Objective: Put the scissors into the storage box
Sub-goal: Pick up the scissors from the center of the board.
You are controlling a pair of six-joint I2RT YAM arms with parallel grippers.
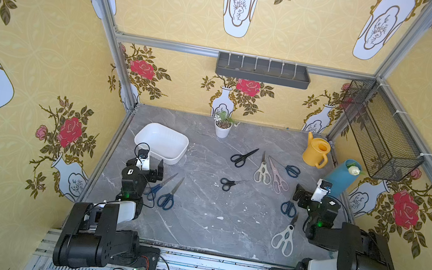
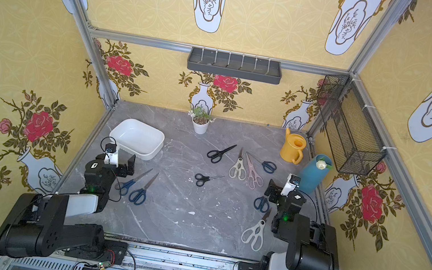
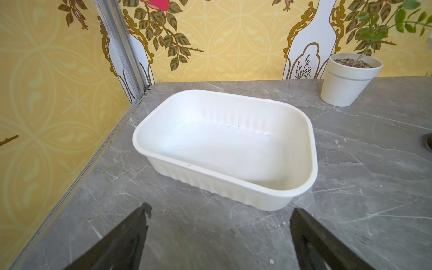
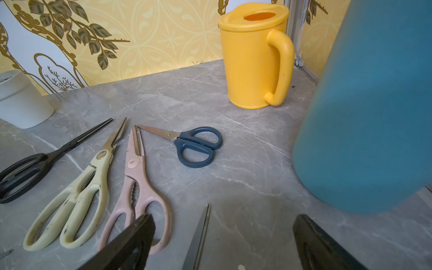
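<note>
Left tool (image 3: 221, 211) and right tool (image 4: 224, 217) were spread wide.
Box (image 3: 222, 189) was set just ahead of left tool; scissors (image 1: 230, 184) were scattered over desk (image 1: 193, 222), one blade (image 4: 198, 236) seen between right tool's jaws.

2 overhead views, 2 wrist close-ups

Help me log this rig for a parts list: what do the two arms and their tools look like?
Both the left arm and right arm are black, bulky jointed housings, each with one white shell segment and a green light. Thin black cables loop along them. A white camera block sits at each wrist. The left tool and right tool each have two black, tapering fingers.
</note>
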